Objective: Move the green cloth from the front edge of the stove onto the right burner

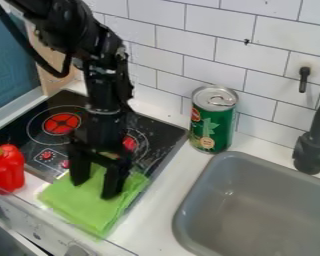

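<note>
Spread open over a folded lime-green cloth (89, 209), the black two-finger gripper (96, 187) partly hides a round red-centred burner (131, 144), left of a labelled green metal can (213, 122).

White counter (168, 187) with cloth (86, 207), can (211, 127), pepper (7, 172)

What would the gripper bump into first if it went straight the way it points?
Most likely the green cloth beneath the gripper, though they may already be touching.
</note>
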`<state>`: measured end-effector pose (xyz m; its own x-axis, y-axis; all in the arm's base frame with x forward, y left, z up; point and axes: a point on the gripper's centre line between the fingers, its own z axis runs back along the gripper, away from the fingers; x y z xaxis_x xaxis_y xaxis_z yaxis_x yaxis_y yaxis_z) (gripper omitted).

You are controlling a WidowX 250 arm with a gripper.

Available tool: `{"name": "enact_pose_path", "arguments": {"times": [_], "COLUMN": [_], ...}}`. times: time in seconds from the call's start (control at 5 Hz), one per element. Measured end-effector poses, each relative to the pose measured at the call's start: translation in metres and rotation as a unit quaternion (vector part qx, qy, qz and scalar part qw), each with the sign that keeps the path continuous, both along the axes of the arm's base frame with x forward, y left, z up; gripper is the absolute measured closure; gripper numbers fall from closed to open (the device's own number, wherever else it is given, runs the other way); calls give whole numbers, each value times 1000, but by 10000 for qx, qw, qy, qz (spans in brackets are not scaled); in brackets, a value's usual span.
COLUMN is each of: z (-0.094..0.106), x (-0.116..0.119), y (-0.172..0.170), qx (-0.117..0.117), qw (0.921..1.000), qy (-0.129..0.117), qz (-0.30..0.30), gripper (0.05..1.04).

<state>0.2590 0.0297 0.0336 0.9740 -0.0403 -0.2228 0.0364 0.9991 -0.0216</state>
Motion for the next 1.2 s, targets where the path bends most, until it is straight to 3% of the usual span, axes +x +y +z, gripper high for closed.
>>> {"name": "enact_pose_path", "arguments": {"times": [0.2,0.4,0.6,0.8,1.0,1.2], "z": [6,0,-4,-2,5,16], "x": [33,56,69,70,83,101], "y": [-2,4,10,16,29,51], "qx": [-303,-308,-194,-127,-144,-152], "qw": [9983,9980,9988,9992,9977,9928], "qy": [-490,-555,-443,-380,-651,-1180], "qz": [31,82,73,66,97,156], "gripper": [83,83,83,83,83,83]}}
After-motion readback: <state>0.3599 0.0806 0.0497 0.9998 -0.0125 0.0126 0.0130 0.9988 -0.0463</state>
